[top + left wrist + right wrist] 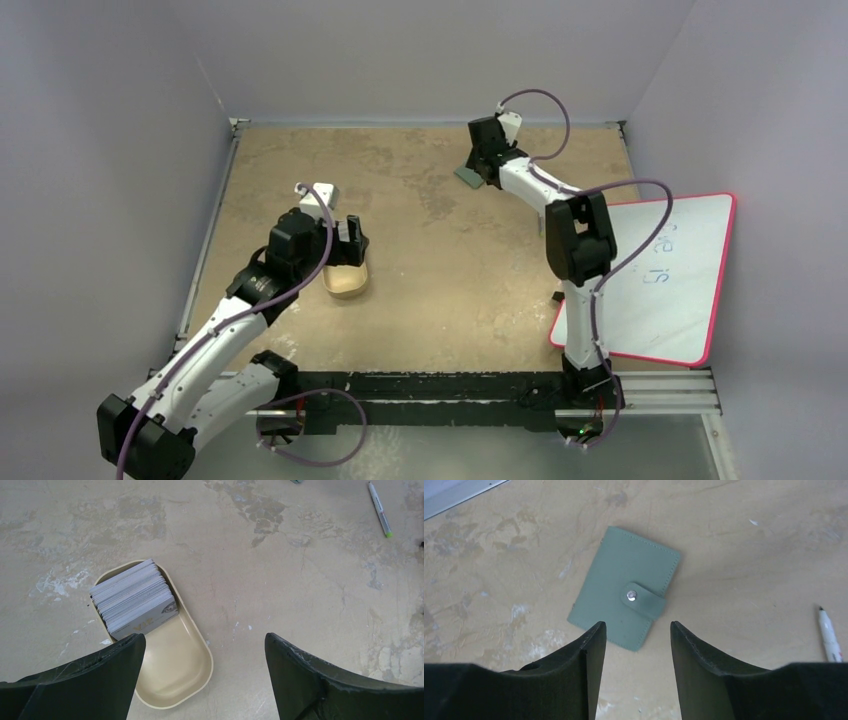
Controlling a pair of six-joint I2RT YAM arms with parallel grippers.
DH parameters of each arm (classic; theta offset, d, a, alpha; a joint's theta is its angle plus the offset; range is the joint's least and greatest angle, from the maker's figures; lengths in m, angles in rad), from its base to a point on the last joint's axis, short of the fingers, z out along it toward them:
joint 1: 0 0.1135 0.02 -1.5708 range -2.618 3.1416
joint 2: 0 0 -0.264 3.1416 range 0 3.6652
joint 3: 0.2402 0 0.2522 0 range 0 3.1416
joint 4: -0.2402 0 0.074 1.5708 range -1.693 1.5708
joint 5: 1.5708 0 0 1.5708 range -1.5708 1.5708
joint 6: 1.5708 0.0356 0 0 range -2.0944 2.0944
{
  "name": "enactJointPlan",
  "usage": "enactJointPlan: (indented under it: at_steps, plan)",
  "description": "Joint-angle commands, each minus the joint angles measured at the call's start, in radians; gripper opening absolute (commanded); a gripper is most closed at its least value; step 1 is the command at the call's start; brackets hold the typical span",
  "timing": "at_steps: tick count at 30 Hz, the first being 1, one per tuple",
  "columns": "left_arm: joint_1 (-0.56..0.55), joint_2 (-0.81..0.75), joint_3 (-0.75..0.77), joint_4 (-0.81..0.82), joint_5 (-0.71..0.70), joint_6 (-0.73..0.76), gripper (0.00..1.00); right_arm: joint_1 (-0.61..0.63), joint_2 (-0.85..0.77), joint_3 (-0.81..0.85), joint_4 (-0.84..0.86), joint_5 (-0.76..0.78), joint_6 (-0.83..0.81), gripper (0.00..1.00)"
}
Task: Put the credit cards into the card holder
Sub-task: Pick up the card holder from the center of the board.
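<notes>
A stack of grey-silver credit cards [134, 596] stands on edge in the far end of a tan oval tray [192, 672]. My left gripper [205, 640] is open and empty, hovering above the tray's near end; in the top view it [350, 243] sits over the tray [347, 284]. The card holder [625, 587] is a grey-green wallet lying closed and snapped on the table at the far side [467, 176]. My right gripper [637, 625] is open and empty, just above the wallet's near edge.
A pink-edged whiteboard [660, 280] lies at the right side of the table. A white marker [828, 637] lies right of the wallet; it also shows far off in the left wrist view [379, 508]. Grey walls enclose the table on three sides.
</notes>
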Motion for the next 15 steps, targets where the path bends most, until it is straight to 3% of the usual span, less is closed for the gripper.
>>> enactJointPlan:
  at_steps: [1, 15]
  plan:
    - [0.006, -0.023, 0.036, 0.042, 0.014, -0.007, 0.89, -0.016, 0.063, 0.111, -0.003, -0.004, 0.009, 0.52]
    - [0.007, -0.031, 0.039, 0.033, 0.000, 0.004, 0.89, -0.047, 0.204, 0.173, -0.012, -0.047, 0.002, 0.50]
